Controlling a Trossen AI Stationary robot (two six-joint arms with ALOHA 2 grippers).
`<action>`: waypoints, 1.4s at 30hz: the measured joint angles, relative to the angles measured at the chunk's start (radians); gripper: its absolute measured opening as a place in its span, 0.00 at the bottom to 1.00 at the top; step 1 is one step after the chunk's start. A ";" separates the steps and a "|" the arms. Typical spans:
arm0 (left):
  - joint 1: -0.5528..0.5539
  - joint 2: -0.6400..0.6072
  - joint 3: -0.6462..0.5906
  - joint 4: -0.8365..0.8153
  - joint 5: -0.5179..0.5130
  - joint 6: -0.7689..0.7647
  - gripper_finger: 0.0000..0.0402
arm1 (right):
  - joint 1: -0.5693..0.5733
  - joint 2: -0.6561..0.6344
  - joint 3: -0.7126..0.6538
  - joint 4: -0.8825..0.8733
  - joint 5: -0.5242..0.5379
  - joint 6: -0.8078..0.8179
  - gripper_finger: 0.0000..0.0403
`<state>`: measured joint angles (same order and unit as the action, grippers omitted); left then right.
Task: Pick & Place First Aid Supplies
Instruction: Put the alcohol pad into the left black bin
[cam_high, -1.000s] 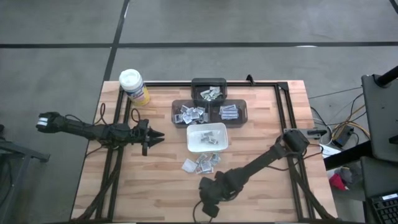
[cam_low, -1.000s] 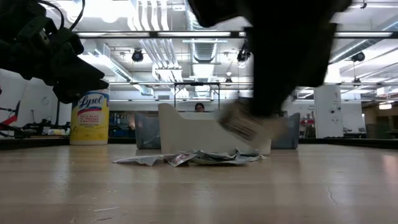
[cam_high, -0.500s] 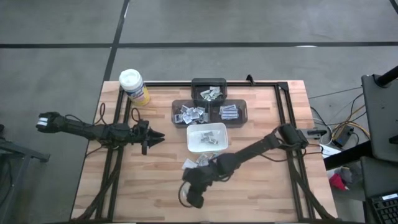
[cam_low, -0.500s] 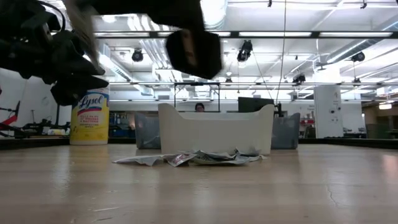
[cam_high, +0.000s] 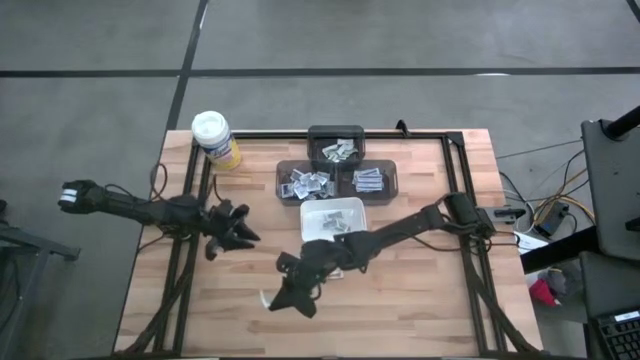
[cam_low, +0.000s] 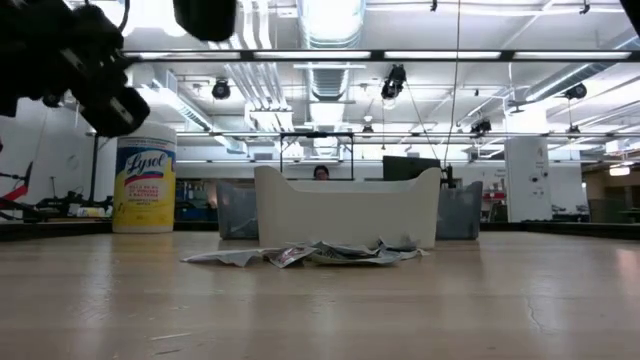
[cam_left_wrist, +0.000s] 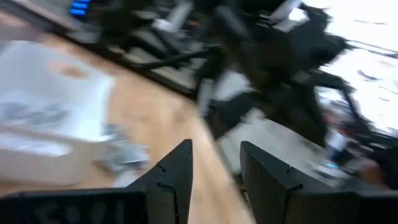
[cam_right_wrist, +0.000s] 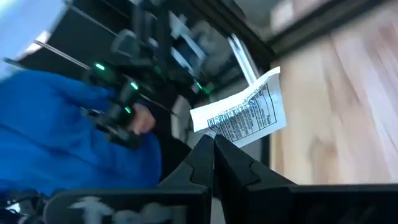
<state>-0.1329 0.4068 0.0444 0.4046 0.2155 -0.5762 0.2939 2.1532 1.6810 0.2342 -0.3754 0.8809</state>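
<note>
The right gripper (cam_right_wrist: 213, 144), raised over the near-left table (cam_high: 420, 300), pinches one white packet (cam_right_wrist: 244, 114), the left gripper (cam_left_wrist: 214, 171) hangs spread nearby, and more packets (cam_high: 330, 262) seemingly lie beside the white dish (cam_high: 355, 212).

Packets (cam_high: 325, 262) before dish (cam_high: 333, 221); canister (cam_high: 215, 139) far-left.

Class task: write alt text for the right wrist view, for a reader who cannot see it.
The right hand, fingers shut, pinches a small white first aid packet with dark print, held up above the wooden table. A person's blue clothing fills the left of the blurred background.
</note>
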 joint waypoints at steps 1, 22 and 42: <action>0.000 0.000 0.000 0.021 0.036 -0.005 0.31 | -0.004 0.000 0.000 0.033 0.000 -0.003 0.02; -0.002 0.000 0.000 0.322 0.241 -0.207 0.31 | -0.077 0.000 0.000 0.330 0.040 -0.024 0.02; -0.003 0.123 0.068 0.354 0.153 -0.238 0.32 | -0.109 0.003 0.000 0.438 0.061 0.055 0.02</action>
<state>-0.1356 0.5301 0.1128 0.7585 0.3688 -0.8140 0.1848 2.1559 1.6810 0.6719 -0.3141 0.9356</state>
